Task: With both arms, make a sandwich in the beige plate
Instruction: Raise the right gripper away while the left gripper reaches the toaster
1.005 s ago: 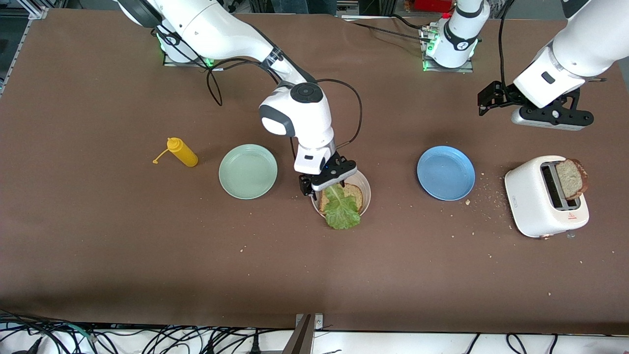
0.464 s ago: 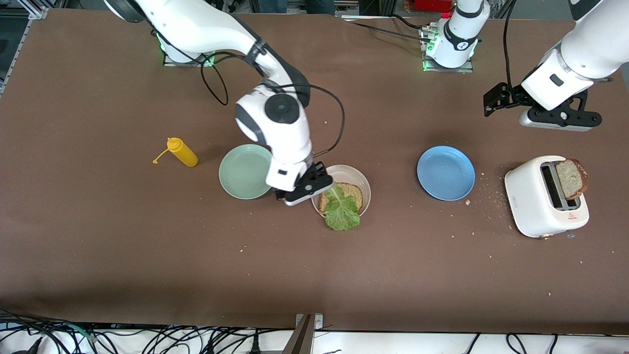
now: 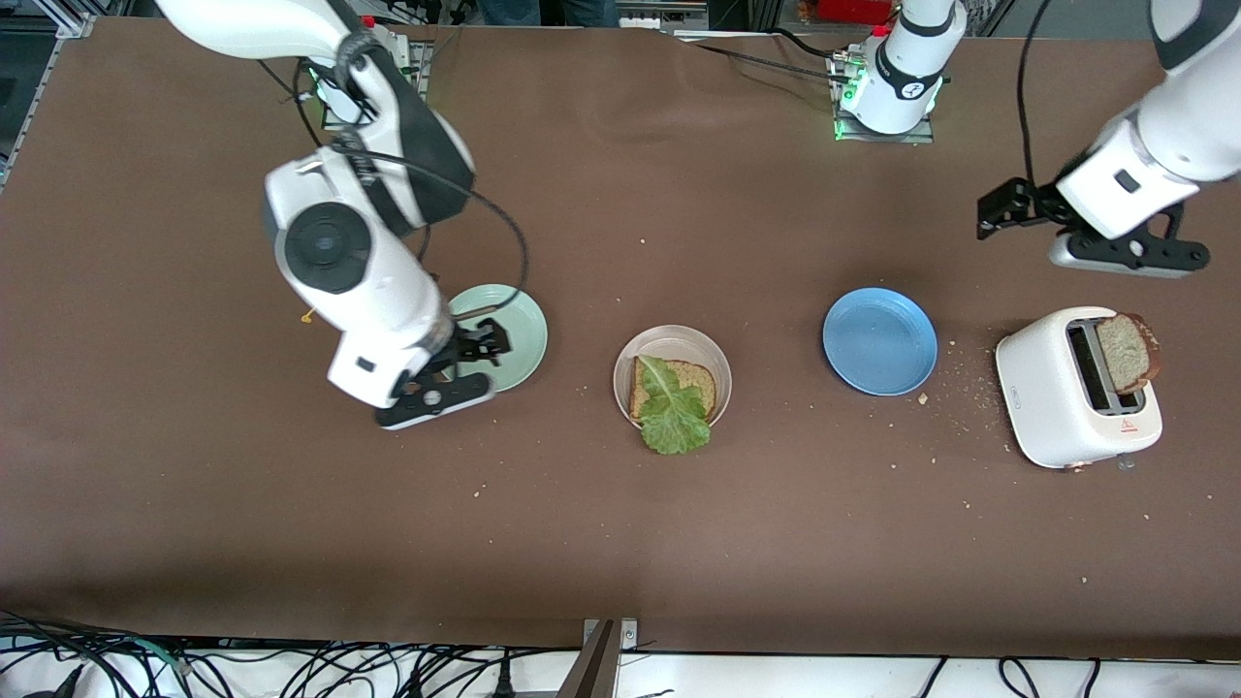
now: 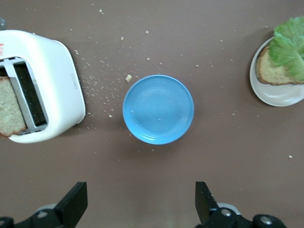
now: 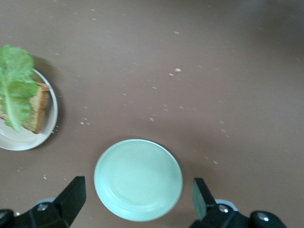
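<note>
Right gripper (image 3: 441, 373) hangs open and empty over the mint-green plate (image 3: 519, 325); left gripper (image 3: 1105, 233) is open too, up over the table near the toaster (image 3: 1052, 402). Lettuce (image 3: 671, 409) sits on toast (image 3: 700, 380) in the beige plate (image 3: 674, 338).

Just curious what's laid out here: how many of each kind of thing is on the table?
Plates: 3, beige plate, mint-green plate, blue plate
Bread slices: 2, one on the beige plate, one in the toaster
Lettuce leaf: 1
Toaster: 1
Yellow bottle: 1
Total: 8

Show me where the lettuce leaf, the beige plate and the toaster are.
lettuce leaf (image 3: 671, 412), front view, middle of the leaf.
beige plate (image 3: 671, 337), front view, bare rim.
toaster (image 3: 1047, 393), front view, white side.
</note>
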`<move>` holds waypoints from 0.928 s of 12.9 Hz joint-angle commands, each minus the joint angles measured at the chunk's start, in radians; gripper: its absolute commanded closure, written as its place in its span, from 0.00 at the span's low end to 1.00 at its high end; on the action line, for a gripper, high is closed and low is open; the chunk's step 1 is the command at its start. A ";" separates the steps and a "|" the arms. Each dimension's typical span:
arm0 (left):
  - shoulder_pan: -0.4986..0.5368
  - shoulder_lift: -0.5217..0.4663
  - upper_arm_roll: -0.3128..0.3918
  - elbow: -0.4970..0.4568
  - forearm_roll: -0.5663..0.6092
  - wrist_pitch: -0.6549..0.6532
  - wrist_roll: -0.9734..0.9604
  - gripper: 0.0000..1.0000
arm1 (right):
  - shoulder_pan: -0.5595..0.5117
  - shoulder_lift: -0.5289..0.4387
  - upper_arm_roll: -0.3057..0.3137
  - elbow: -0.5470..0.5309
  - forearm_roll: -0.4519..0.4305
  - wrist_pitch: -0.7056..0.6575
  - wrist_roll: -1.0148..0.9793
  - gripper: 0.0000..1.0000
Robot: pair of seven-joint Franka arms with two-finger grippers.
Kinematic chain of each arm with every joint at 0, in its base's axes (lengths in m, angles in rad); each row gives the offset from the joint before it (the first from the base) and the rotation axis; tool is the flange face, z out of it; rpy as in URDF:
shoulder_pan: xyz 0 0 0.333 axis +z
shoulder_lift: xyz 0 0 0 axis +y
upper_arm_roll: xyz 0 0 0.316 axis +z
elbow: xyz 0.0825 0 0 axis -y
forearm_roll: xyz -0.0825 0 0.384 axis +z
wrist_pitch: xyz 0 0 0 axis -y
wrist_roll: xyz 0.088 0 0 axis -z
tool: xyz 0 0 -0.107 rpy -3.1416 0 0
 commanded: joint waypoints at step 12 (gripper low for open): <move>0.387 0.334 -0.008 0.019 0.106 0.318 0.250 0.00 | -0.214 -0.411 -0.244 -0.244 0.082 -0.246 -0.142 0.00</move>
